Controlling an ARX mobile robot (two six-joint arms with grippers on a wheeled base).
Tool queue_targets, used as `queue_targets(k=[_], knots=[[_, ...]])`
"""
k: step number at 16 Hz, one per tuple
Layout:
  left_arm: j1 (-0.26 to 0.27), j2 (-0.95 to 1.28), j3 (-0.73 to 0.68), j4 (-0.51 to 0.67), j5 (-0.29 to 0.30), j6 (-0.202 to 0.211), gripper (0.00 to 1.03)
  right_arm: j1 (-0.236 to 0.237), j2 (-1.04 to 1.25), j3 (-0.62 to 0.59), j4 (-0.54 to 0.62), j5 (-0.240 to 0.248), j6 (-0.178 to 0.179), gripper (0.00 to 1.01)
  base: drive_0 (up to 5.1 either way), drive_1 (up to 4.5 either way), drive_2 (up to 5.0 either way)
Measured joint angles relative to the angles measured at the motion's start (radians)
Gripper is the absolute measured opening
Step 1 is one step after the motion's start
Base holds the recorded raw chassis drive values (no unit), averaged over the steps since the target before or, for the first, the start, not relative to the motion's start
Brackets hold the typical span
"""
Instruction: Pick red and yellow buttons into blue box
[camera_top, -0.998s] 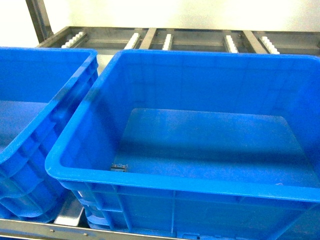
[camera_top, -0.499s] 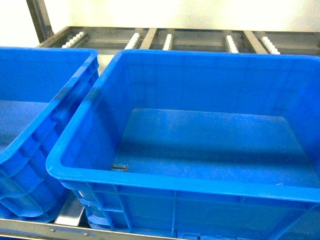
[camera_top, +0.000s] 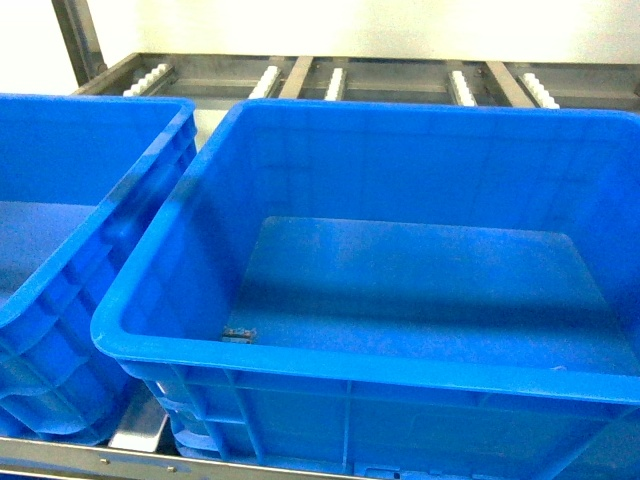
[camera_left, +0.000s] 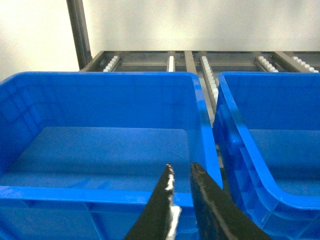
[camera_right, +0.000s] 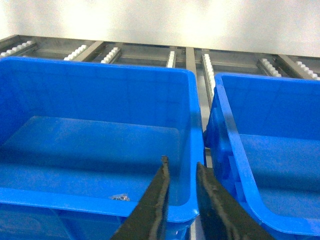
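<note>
From the head view I see the large deep blue plastic crate (camera_top: 400, 300) filling the middle and right, with a second blue crate (camera_top: 80, 250) just left of it, both on a metal roller rack (camera_top: 330, 80). A small dark grey scrap (camera_top: 239, 335) lies on the main crate's floor by its near wall. Neither tool shows here, and I find no red or yellow button anywhere.

In the left wrist view, the left tool (camera_left: 181, 172) sits low at the near edge with its two dark fingers almost together, a thin gap between them and nothing held. Its crate looks bare.

In the right wrist view, the right tool (camera_right: 181, 167) is likewise nearly closed and empty, hovering by the crate's near right corner; the scrap (camera_right: 119, 197) shows again.

My worry is mistaking that scrap for a target, since it is too small to identify. The buttons must lie outside all three views, so reaching blindly risks clipping a rim.
</note>
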Motion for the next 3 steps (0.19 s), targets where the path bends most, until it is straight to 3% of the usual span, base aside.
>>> queue_targets(k=[1, 2, 3], knots=[[0.0, 0.0, 0.0, 0.0, 0.0, 0.0, 0.26, 0.0, 0.0, 0.0, 0.0, 0.0, 0.0, 0.3, 0.0, 0.0, 0.0], [0.0, 0.0, 0.0, -0.004, 0.0, 0.0, 0.57, 0.0, 0.0, 0.0, -0.002, 0.0, 0.0, 0.61, 0.0, 0.0, 0.0], [0.0, 0.0, 0.0, 0.003, 0.001, 0.001, 0.98, 0.0, 0.0, 0.0, 0.0, 0.003, 0.0, 0.97, 0.2, -4.05, 4.4]])
